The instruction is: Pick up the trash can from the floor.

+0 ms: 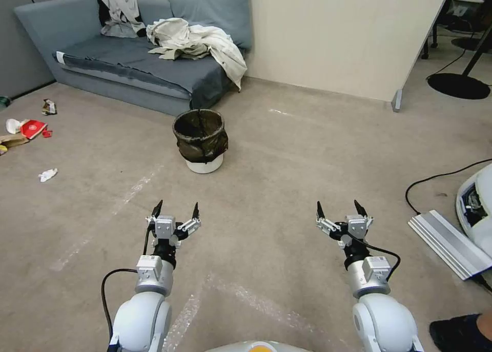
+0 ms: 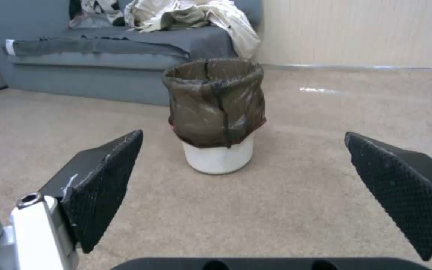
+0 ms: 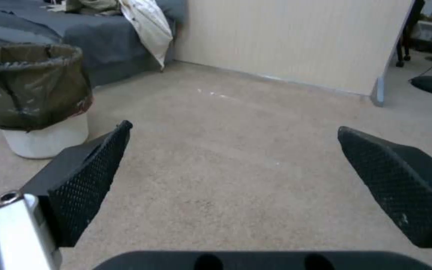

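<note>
The trash can (image 1: 201,141) is a small white round bin with a dark crinkled bag folded over its rim, standing upright on the beige carpet floor (image 1: 287,157) in front of the sofa. My left gripper (image 1: 177,208) hovers open a short way in front of it, with the trash can (image 2: 216,116) seen straight ahead between its black fingers (image 2: 108,176). Farther to the right, my right gripper (image 1: 338,208) is open too and holds nothing. In the right wrist view the trash can (image 3: 33,97) stands off to one side of the fingers (image 3: 88,176).
A grey sofa (image 1: 138,70) with crumpled clothes stands behind the bin. Litter (image 1: 28,129) lies on the carpet at far left. A beige partition wall (image 1: 348,39) runs behind. A white slatted panel (image 1: 448,242), a cable and a white machine sit at right.
</note>
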Tool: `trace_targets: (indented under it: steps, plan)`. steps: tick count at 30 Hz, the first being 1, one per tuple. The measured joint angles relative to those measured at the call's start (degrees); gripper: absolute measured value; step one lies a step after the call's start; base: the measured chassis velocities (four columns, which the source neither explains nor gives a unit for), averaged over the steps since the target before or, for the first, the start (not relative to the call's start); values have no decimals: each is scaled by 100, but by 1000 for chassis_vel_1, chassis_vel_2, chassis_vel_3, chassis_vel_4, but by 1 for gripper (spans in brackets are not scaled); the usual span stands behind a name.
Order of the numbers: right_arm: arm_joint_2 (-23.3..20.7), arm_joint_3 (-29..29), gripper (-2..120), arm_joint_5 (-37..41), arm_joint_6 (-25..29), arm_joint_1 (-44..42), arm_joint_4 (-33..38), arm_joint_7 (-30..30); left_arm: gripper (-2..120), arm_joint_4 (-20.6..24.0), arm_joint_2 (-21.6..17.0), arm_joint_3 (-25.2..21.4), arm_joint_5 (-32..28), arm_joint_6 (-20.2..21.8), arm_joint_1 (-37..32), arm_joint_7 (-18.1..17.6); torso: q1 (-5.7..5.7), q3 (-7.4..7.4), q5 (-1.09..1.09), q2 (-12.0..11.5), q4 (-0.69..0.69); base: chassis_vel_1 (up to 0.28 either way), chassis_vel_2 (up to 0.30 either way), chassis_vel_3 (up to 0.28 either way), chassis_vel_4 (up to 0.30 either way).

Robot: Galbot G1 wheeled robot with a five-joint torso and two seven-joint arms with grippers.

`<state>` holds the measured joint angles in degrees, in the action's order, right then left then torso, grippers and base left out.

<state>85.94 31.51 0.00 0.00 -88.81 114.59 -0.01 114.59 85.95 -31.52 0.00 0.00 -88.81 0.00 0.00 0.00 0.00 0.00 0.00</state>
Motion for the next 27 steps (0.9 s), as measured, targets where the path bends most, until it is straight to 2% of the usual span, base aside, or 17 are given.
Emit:
trace_targets:
  steps: [18,21,22,24,25,26,27]
  plan:
    - [17,10,100,22,-48,-24,107,-2,100,56,0,0,-39,31,-6,0,1,0,1,0,0,0,0,0,0]
    - [120,67,100,188,-315,-174,676,-53,100,565,3,-1,-505,460,-70,0,0,0,1,0,0,0,0,0,0]
    - [120,67,100,188,-315,-174,676,-53,100,565,3,-1,-505,460,-70,0,0,0,1,0,0,0,0,0,0]
    - [185,106,100,296,-495,-277,1034,-86,100,936,11,2,-851,783,-120,0,0,0,0,0,0,0,0,0,0]
    - [256,147,100,414,-683,-381,1418,-123,100,1321,17,4,-1210,1114,-170,0,0,0,0,0,0,0,0,0,0]
    - [256,147,100,414,-683,-381,1418,-123,100,1321,17,4,-1210,1114,-170,0,0,0,0,0,0,0,0,0,0]
    - [299,172,100,506,-770,-442,1646,-155,100,1540,18,-4,-1379,1289,-206,4,0,0,0,0,-2,0,0,0,0]
